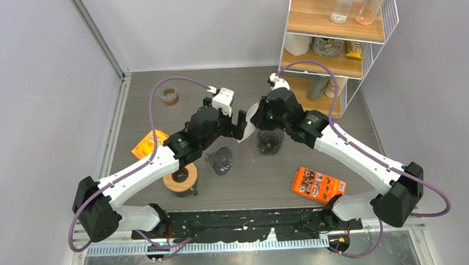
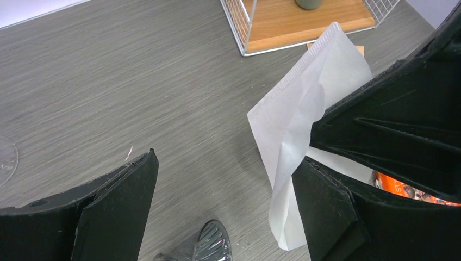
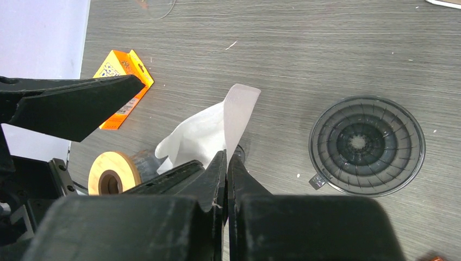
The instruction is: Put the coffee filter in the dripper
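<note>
My right gripper (image 3: pixel 226 155) is shut on one edge of the white paper coffee filter (image 3: pixel 215 128), holding it above the table. The dark ribbed dripper (image 3: pixel 367 144) stands upright to the right of the filter; in the top view the dripper (image 1: pixel 270 140) sits just below my right gripper (image 1: pixel 260 117). My left gripper (image 2: pixel 228 160) is open, and the filter (image 2: pixel 310 119) hangs just inside its right finger (image 2: pixel 326 212). From above, the left gripper (image 1: pixel 239 126) is close beside the filter (image 1: pixel 250 123).
A clear ribbed glass cone (image 1: pixel 221 159) lies on its side below the left gripper. A carafe with a wooden collar (image 1: pixel 181 178) stands near the left arm. Orange packets (image 1: pixel 150 142) (image 1: pixel 317 184) lie on both sides. A wire shelf rack (image 1: pixel 335 40) fills the back right.
</note>
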Available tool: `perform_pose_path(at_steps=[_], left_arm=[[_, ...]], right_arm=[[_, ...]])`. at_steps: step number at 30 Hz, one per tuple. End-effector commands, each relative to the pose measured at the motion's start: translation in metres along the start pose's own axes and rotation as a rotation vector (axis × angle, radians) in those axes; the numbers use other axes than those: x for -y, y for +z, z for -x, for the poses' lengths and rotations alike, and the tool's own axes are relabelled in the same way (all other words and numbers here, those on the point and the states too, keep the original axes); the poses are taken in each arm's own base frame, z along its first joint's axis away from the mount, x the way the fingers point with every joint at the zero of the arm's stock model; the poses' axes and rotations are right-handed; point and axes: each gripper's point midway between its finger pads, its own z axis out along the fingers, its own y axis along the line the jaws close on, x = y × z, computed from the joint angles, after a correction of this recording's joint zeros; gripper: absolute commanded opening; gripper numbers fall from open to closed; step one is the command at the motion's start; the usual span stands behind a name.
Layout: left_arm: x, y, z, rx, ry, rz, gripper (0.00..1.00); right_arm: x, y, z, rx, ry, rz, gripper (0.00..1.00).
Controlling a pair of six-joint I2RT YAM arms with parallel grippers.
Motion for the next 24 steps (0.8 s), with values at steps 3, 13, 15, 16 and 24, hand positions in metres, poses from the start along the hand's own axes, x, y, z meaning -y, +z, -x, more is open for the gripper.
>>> perform_pose_path(at_steps=[3,13,15,16,24], left_arm=[[-0.009,-0.011,0.035,0.142,-0.067,0.058,1.00],[-0.012,0.001,0.037,0.119,-0.074,0.106,1.00],[-0.008,0.004,0.038,0.117,-0.075,0.086,1.00],[-0.007,0.005,0.038,0.116,-0.074,0.080,1.00],[-0.019,0.016,0.032,0.077,-0.030,0.163,0.98]], right_arm=[[-0.017,-0.004,0.013,0.045,-0.041,0.075,0.05],[-0.018,-0.004,0.013,0.068,-0.098,0.102,0.05],[-0.016,-0.003,0.013,0.070,-0.108,0.093,0.05],[-0.017,-0.003,0.013,0.071,-0.113,0.095,0.05],[-0.023,-0.004,0.010,0.063,-0.149,0.136,0.05]])
